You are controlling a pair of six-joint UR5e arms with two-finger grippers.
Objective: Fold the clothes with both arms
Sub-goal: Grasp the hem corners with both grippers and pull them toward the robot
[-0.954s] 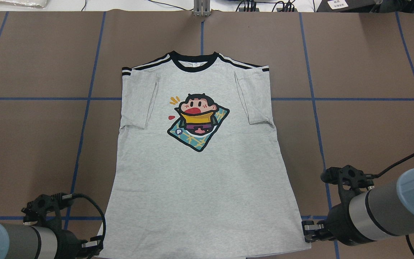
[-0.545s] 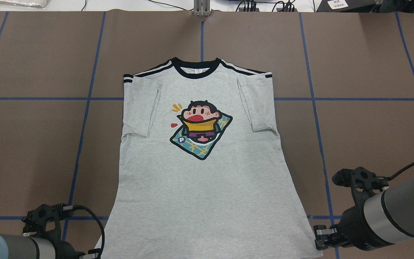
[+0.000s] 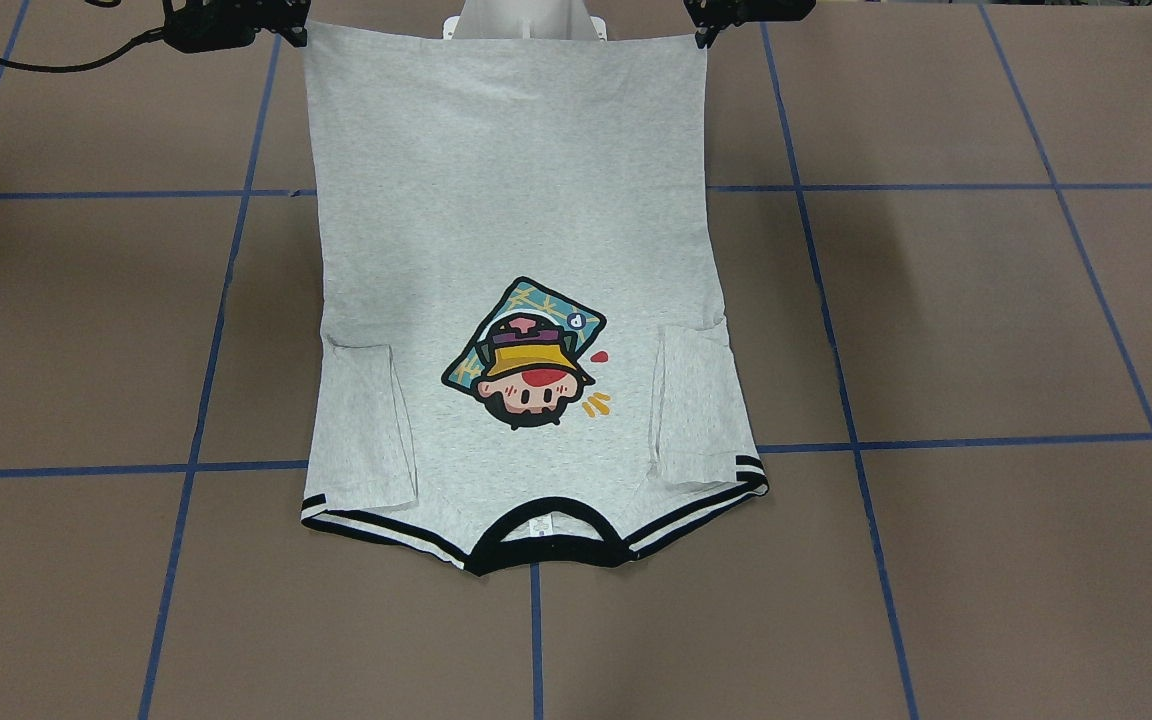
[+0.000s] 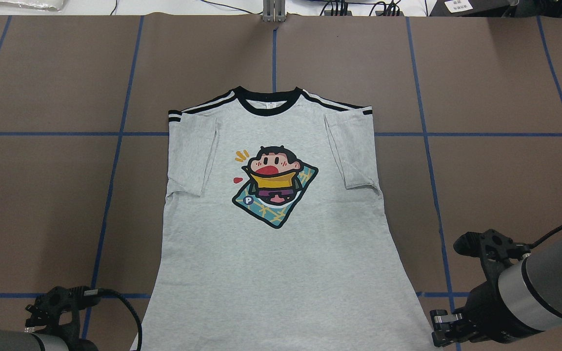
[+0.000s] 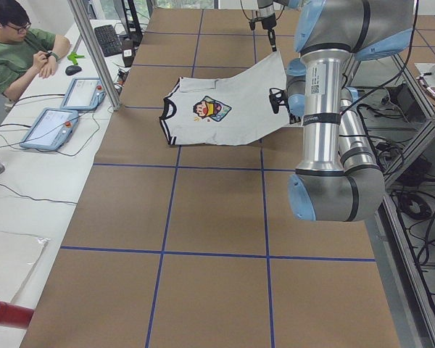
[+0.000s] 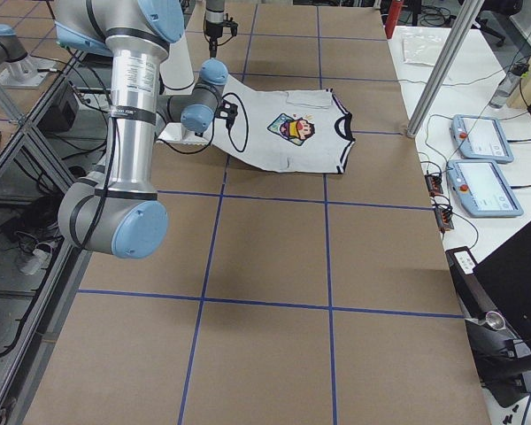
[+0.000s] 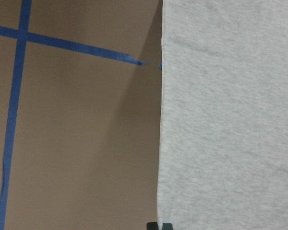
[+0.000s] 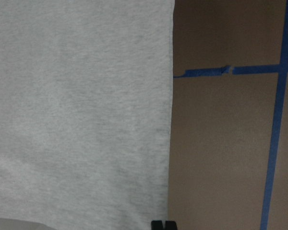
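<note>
The left gripper [image 7: 159, 226] and right gripper [image 8: 163, 225] are keeping the hem corners of the shirt [image 4: 271, 253] pinched tight, dragging it with the hem end lifted toward the robot-side edge, straightening it for the first fold.

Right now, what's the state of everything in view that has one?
shirt: face up, hem end lifted, collar end on the table
sleeves: both folded in onto the front
left gripper: shut on a hem corner
right gripper: shut on the other hem corner
</note>
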